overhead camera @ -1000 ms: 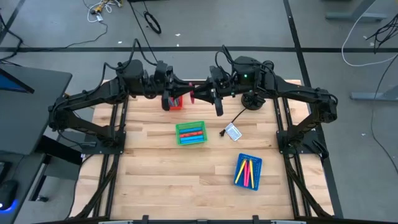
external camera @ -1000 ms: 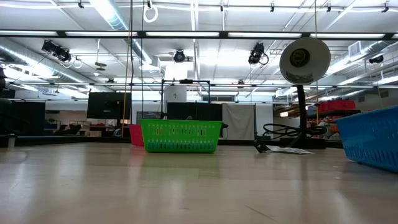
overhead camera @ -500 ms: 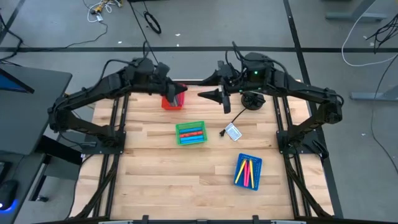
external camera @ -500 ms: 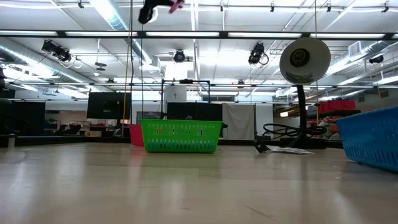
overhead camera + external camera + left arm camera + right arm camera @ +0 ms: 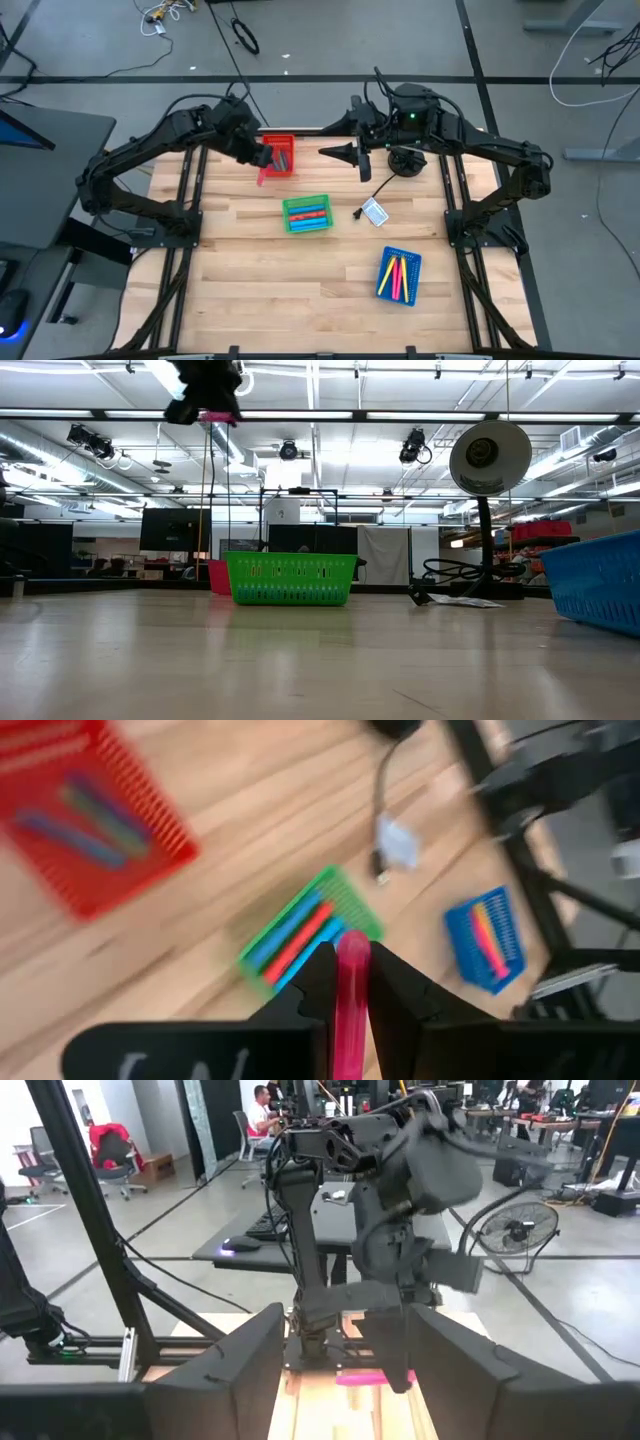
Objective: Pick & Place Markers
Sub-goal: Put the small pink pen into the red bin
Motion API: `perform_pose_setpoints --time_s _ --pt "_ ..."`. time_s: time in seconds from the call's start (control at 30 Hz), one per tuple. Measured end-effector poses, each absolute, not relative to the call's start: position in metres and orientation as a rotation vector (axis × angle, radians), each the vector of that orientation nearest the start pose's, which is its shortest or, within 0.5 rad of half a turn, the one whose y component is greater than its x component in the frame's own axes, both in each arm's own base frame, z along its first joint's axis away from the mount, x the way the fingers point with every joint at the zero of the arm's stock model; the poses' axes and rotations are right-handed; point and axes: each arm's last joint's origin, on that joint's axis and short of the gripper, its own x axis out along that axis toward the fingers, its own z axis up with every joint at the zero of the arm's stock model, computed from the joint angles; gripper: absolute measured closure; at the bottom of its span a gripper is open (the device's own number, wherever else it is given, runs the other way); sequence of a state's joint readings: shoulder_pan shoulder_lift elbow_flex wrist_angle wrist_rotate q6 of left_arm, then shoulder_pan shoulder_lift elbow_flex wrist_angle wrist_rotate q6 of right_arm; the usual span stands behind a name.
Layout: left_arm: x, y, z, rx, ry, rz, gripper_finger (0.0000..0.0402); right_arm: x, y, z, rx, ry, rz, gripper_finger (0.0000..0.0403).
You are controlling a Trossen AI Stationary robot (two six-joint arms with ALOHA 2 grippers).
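Note:
My left gripper hangs over the table's far left beside the red tray, shut on a pink marker; both show high in the low view, gripper and marker. My right gripper stands open and empty, pointing level toward the left arm, its fingers wide apart. Several markers lie in the red tray, the green tray and the blue tray. My left gripper pinches the pink marker between its two fingers. The marker lies across the fingers, and its rounded end sticks out to one side of the fingertips. The fingers slant down toward the table. The marker is lifted clear, above the wood beside the red tray.
A small white-and-blue card lies right of the green tray, with a black cable running to it. A round black stand sits at the far right. Bare wood spreads across the near half.
The two grippers stood tip to tip over the far middle with the pink marker between them. The right gripper has let go of it. My left gripper has carried the marker toward the table's left edge and downward, tipping from about level to slanting down and rolling.

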State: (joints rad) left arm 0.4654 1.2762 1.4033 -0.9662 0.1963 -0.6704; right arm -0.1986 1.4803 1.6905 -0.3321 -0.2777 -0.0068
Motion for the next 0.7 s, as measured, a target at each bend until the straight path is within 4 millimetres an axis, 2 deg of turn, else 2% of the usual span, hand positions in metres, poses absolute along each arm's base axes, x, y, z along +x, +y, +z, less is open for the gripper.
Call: perform_pose_setpoints --time_s 0.27,0.57,0.7 --pt "0.206 0.119 0.362 -0.979 0.816 0.64 0.0363 0.314 -0.055 0.467 0.014 0.095 0.079 0.0192" --pt "0.221 0.16 0.335 -1.033 0.91 0.653 0.0363 0.314 -0.055 0.468 0.002 0.087 0.079 0.0192" --pt "0.23 0.185 0.334 -1.022 0.915 0.666 0.0363 0.313 -0.055 0.468 -0.014 0.086 0.08 0.0192"
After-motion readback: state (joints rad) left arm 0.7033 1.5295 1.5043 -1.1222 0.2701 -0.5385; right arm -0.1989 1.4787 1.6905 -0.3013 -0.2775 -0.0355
